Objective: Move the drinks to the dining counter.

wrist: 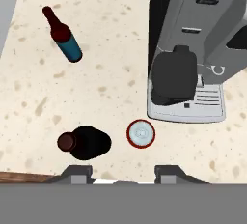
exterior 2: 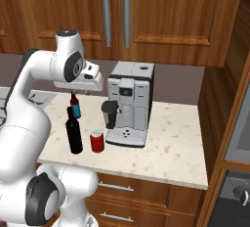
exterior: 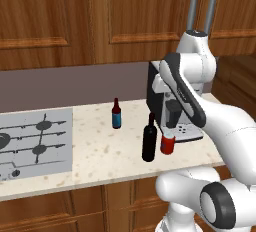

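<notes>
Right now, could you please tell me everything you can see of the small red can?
The small red can is a short glossy cylinder with a pale silvery top, standing upright and unheld on the beige speckled counter. It sits between the tall black wine bottle and the grey coffee machine, close to both; whether it touches either is unclear.

- Coffee machine (wrist: 193,49) blocks the counter (wrist: 111,73) at 2 o'clock.
- Red can (wrist: 141,133) stands just beside it; wine bottle (wrist: 84,142) near, at 9 o'clock.
- Small bottle (wrist: 62,39) stands apart at 11 o'clock; open counter between.
</notes>
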{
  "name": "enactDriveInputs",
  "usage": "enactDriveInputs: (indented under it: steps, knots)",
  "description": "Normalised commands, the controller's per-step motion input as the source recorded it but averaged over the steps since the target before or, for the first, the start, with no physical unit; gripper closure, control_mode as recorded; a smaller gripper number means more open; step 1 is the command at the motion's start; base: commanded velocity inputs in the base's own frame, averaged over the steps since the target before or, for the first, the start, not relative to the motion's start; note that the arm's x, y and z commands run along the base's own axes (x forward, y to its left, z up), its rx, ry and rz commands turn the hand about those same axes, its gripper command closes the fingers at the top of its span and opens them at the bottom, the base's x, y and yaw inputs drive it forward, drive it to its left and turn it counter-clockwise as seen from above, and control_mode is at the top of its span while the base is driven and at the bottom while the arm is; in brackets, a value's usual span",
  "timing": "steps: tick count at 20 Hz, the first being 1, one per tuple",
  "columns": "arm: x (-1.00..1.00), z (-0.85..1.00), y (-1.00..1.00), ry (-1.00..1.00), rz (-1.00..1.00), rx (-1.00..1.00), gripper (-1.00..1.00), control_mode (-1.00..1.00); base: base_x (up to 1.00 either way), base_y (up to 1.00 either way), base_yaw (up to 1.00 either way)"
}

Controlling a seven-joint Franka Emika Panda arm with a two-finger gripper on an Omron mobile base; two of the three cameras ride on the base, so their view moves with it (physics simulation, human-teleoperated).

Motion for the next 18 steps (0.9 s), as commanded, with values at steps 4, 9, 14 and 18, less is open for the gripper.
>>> enactDriveInputs:
  steps: [4, 9, 14, 18]
  knots:
    - [0.03, -0.03, 0.00, 0.01, 0.00, 0.00, -1.00, -1.00, 0.00, 0.00, 0.00]
    - [0.03, -0.19, 0.14, 0.00, 0.00, 0.00, -1.00, -1.00, 0.00, 0.00, 0.00]
    - [0.00, -0.31, 0.37, 0.02, 0.00, 0.00, -1.00, -1.00, 0.00, 0.00, 0.00]
    - [0.00, -0.28, 0.49, 0.06, 0.00, 0.00, -1.00, -1.00, 0.00, 0.00, 0.00]
